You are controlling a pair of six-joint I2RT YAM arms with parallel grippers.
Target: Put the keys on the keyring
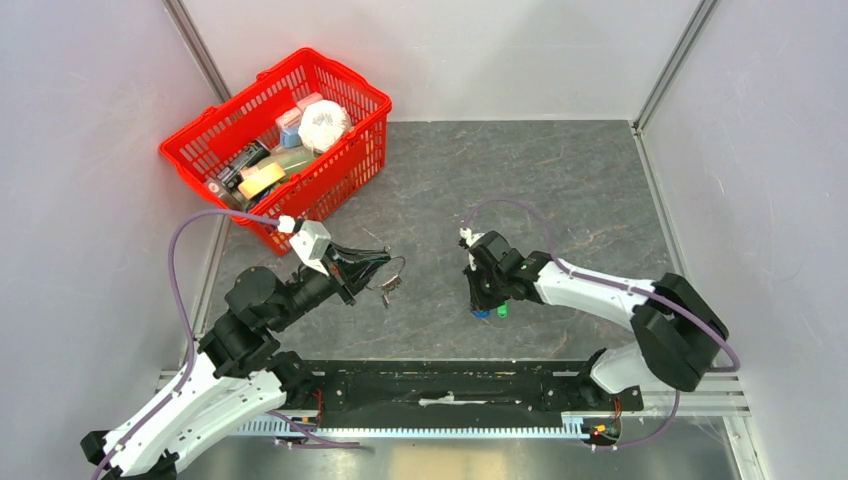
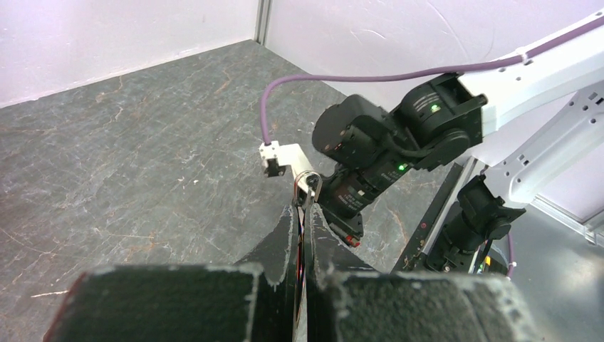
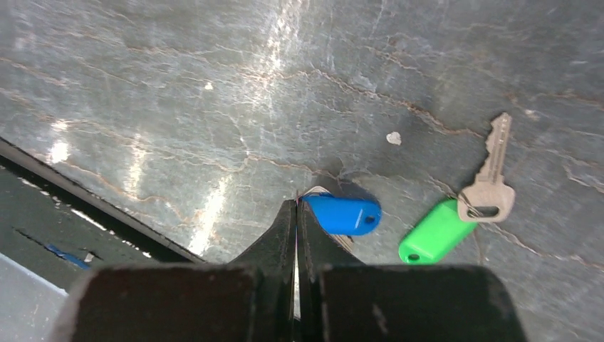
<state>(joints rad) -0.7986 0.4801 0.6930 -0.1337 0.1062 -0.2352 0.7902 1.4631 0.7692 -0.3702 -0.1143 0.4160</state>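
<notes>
Now left gripper is clamped on keyring, ring edge-on, facing right arm. Right gripper: jaws pressed together, tips touching blue key, whose long axis runs sideways from tips; a pinch cannot be told. Green key and silver key lie beyond, touching each other. Right arm nearer keys; bare table between arms.

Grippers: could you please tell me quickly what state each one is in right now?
Left gripper: shut on the keyring.
Right gripper: shut, apparently pinching the blue key by its near end.
</notes>
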